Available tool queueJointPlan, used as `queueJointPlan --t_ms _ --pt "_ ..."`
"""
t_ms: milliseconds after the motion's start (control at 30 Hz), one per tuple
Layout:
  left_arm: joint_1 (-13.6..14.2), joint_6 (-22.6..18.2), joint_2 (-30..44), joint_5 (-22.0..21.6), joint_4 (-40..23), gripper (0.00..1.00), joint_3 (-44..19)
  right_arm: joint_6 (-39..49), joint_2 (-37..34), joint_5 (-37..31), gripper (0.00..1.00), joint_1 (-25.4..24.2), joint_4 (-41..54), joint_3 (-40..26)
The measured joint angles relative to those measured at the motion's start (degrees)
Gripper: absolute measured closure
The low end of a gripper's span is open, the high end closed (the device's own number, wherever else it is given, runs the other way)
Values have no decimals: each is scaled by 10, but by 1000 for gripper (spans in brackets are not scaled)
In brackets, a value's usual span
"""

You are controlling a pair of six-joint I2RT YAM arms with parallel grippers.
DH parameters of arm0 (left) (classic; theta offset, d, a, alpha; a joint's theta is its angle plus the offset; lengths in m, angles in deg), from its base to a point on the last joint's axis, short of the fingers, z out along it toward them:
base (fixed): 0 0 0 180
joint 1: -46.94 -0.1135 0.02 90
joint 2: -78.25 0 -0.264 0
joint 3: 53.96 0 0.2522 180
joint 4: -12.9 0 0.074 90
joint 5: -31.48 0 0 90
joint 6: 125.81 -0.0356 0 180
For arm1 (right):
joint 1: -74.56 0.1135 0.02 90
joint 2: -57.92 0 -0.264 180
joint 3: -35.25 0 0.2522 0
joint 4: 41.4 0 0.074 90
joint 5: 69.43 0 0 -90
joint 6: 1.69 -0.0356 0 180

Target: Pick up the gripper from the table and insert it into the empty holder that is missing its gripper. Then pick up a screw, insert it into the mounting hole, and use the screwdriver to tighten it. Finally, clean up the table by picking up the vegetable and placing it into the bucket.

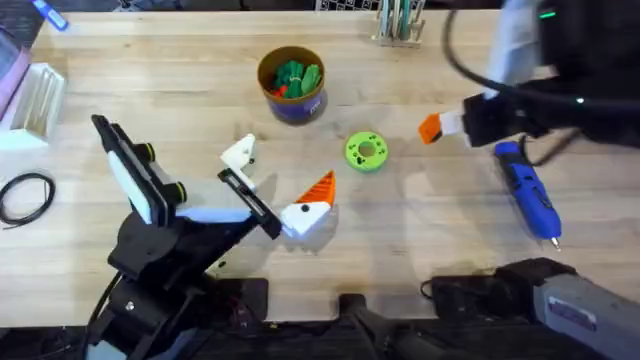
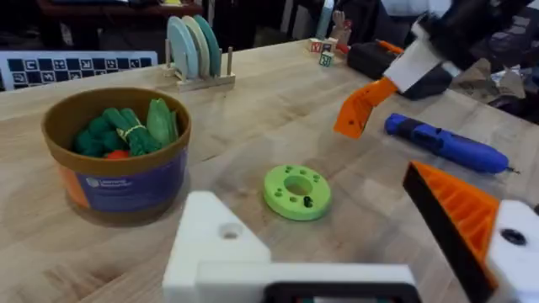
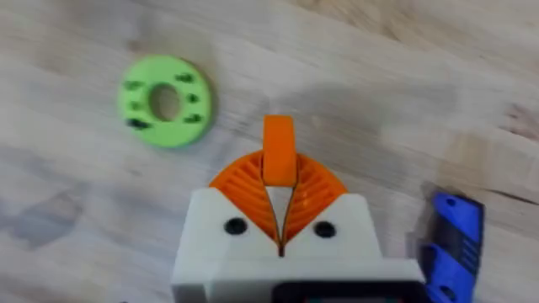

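Note:
My right gripper hangs over the table right of the green disc, shut on the orange wedge-shaped gripper, whose tip sticks out past the ribbed pads. The left wrist view shows the same wedge in the air. My left gripper stands open near the table's middle. One of its fingers is the plain white holder; the other carries an orange tip. The blue screwdriver lies on the right. The bucket holds green toy vegetables.
A bright green disc with small dark bits in its holes lies between the arms. A rack of plates stands at the back. A black cable loop and a white box sit far left.

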Motion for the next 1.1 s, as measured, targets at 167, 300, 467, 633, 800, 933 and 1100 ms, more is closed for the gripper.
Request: queueJointPlan --t_ms 167,300,467,633,800,933,1100 --pt "0 0 0 0 0 47 0 -56 130 127 990 0 -64 37" --pt "0 0 0 0 0 47 0 -184 194 249 990 0 -235 150" --pt "0 0 0 0 0 47 0 -403 192 339 991 6 -426 262" --pt "0 0 0 0 0 47 0 -525 144 402 991 44 -520 287" --pt "0 0 0 14 0 46 0 -602 68 452 991 83 -594 287" --pt "0 0 0 31 1 46 0 -654 -1 485 991 110 -682 287" --pt "0 0 0 55 2 45 0 -714 -70 512 991 140 -772 287"
